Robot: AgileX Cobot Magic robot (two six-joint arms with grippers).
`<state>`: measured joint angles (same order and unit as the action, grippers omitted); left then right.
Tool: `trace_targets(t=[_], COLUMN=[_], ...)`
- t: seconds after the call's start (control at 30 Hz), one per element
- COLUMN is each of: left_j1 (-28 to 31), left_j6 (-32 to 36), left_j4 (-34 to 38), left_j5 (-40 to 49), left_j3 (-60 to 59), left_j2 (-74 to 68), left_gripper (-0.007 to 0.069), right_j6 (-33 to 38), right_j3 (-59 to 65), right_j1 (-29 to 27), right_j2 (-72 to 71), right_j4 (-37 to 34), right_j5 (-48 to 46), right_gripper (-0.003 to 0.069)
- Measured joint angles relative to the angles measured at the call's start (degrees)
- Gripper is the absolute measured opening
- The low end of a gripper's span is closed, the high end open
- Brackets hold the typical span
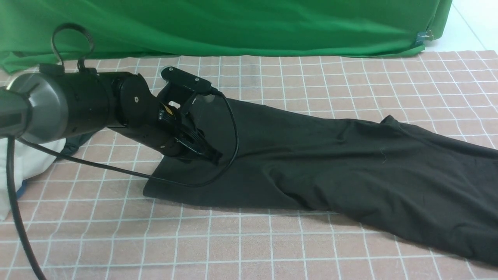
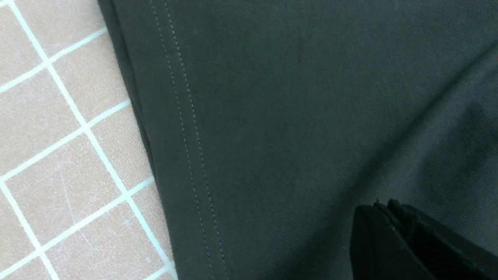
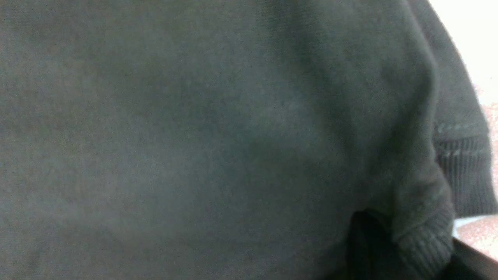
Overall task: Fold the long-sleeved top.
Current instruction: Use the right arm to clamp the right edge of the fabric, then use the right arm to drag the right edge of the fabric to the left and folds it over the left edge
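Top lies stretched across the checked surface; left gripper closed, hovering near its hem; right gripper's state unclear, so confirm its cuff hold before lifting.

A robot's left arm is seen in the front view, built of glossy black cylindrical housings joined to a brushed silver-grey metal collar. A small screw head is set in the rounded black joint cover. A flat black camera module is mounted on a bracket above the wrist, and a thin black cable is looped from it. A yellow label is glimpsed beside the matte black left gripper.
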<state>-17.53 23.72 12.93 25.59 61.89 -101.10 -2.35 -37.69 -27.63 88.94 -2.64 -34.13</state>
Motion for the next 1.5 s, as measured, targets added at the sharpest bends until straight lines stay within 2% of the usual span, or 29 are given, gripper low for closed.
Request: trace_targets(t=[0.13,0.2,0.33,0.43,0.5,0.57,0.6,0.83,0.93,1.0,1.17,1.4,1.5], left_j1=[0.1,0.1,0.1,0.1,0.1,0.1,0.1,0.1,0.1,0.1,0.1,0.1,0.1], left_j6=[0.0,0.0,0.1,0.2,0.2,0.2,0.2,0.4,1.2,1.8,1.9,1.6,-1.1], left_j4=[-0.2,-0.2,-0.2,-0.2,-0.4,-0.8,-0.9,-1.1,-1.1,-1.1,-1.2,-2.2,-4.2], left_j5=[0.0,0.0,0.1,0.2,0.2,0.7,1.1,6.6,8.9,11.6,14.2,19.2,21.0], left_j3=[0.0,0.0,0.0,0.0,0.0,0.1,0.2,4.0,4.9,5.8,5.9,6.1,6.1], left_j2=[0.0,0.0,0.0,0.0,0.0,0.0,0.0,0.0,0.2,1.9,8.0,17.9,21.6], left_gripper=[0.0018,0.0018,0.0018,0.0018,0.0018,0.0018,0.0018,0.0018,0.0018,0.0018,0.0018,0.0018,0.0018], right_j6=[-7.0,-8.2,-9.3,-10.3,-9.4,-1.9,-0.3,3.3,4.6,7.9,10.5,14.2,17.4], right_j3=[0.3,0.3,0.3,-0.5,-2.0,-3.7,-4.1,-8.8,-10.3,-13.2,-17.3,-23.3,-27.4], right_j1=[0.0,0.0,-0.1,-0.1,-0.1,0.9,1.7,7.1,9.1,12.5,19.3,28.6,33.7], right_j2=[-4.0,-5.2,-5.5,-6.7,-8.4,-13.4,-15.4,-27.0,-28.7,-30.0,-28.9,-21.2,-16.6], right_j4=[15.1,19.8,21.7,18.2,12.7,3.7,2.1,-3.0,-6.0,-14.1,-24.3,-31.7,-35.9], right_j5=[0.0,-0.1,0.1,-1.0,-1.9,-4.6,-6.1,-17.6,-18.6,-19.0,-16.7,-13.3,-12.1], right_gripper=[0.0085,0.0086,0.0086,0.0085,0.0084,0.0084,0.0084,0.0084,0.0084,0.0084,0.0083,0.0081,0.0081])
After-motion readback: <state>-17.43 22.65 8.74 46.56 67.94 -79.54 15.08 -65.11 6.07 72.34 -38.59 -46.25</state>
